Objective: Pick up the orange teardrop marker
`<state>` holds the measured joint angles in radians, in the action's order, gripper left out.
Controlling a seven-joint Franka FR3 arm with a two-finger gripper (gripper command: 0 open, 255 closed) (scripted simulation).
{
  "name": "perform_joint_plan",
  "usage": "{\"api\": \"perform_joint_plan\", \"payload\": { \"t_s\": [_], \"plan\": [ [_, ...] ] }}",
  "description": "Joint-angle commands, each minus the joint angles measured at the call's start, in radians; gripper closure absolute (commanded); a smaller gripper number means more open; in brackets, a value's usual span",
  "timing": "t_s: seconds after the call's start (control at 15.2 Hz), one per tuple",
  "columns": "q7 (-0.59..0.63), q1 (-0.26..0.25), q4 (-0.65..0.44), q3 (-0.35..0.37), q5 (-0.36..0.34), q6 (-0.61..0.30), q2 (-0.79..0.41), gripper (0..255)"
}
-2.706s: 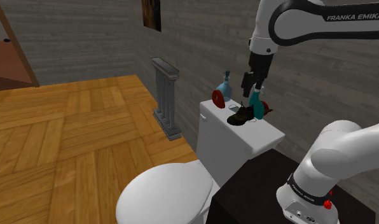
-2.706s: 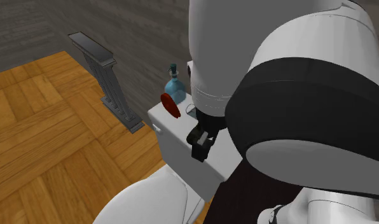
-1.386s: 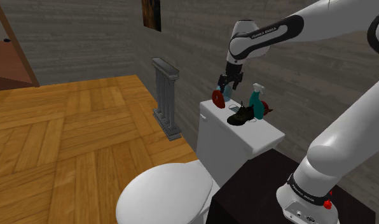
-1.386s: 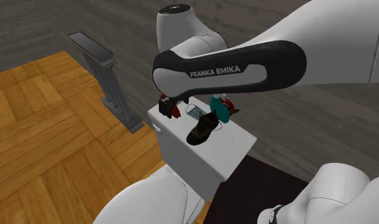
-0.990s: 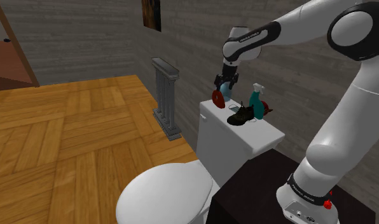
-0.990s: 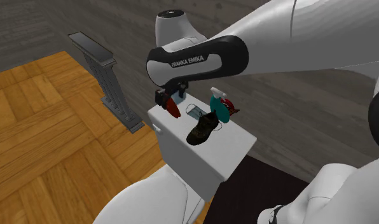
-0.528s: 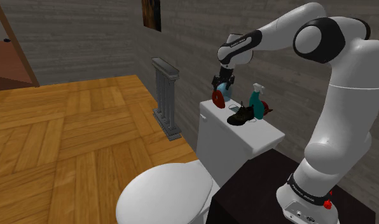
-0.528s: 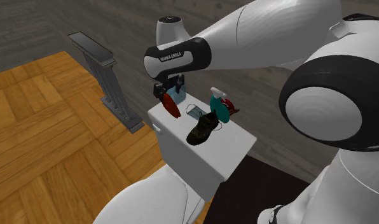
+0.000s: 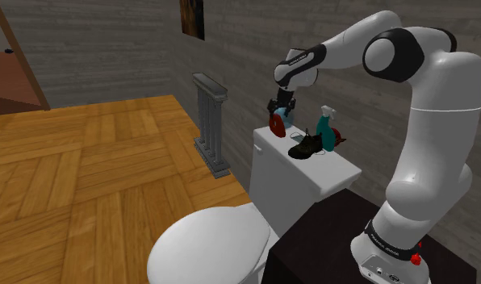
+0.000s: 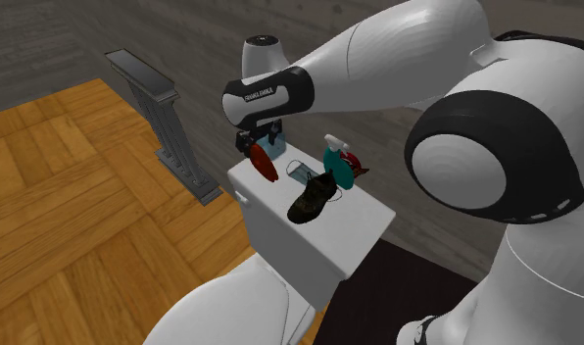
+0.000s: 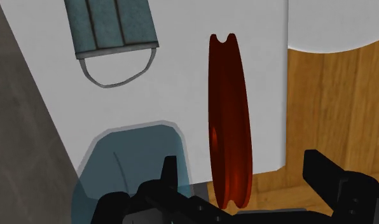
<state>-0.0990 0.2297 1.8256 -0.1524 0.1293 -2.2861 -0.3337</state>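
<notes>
At the tank lid's far end, near its front edge, we log the orange-red teardrop marker standing on edge. Gripper has moved over from the shoe and lowered. Fingers spread, straddling the marker, no contact. Closing looks next.

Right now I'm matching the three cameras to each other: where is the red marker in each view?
Shoulder view: marker at the left end of the tank, just under the gripper.
Second exterior view: marker at the tank's left end.
Wrist view: marker on edge between the open fingers, beside the blue bottle.
Shared landmark: the white tank.
</notes>
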Motion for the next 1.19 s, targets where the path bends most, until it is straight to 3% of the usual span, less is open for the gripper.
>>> {"api": "perform_joint_plan", "payload": {
  "t_s": [0.0,0.07,0.66,1.12],
  "plan": [
    [-0.001,0.000,0.018,0.001,0.001,-0.012,-0.019,0],
    [-0.005,0.002,0.032,0.000,0.001,-0.017,-0.009,255],
    [-0.001,0.001,0.017,0.001,0.001,-0.012,-0.019,255],
    [0.010,-0.002,-0.021,-0.004,-0.012,0.067,0.023,255]
  ]
}}
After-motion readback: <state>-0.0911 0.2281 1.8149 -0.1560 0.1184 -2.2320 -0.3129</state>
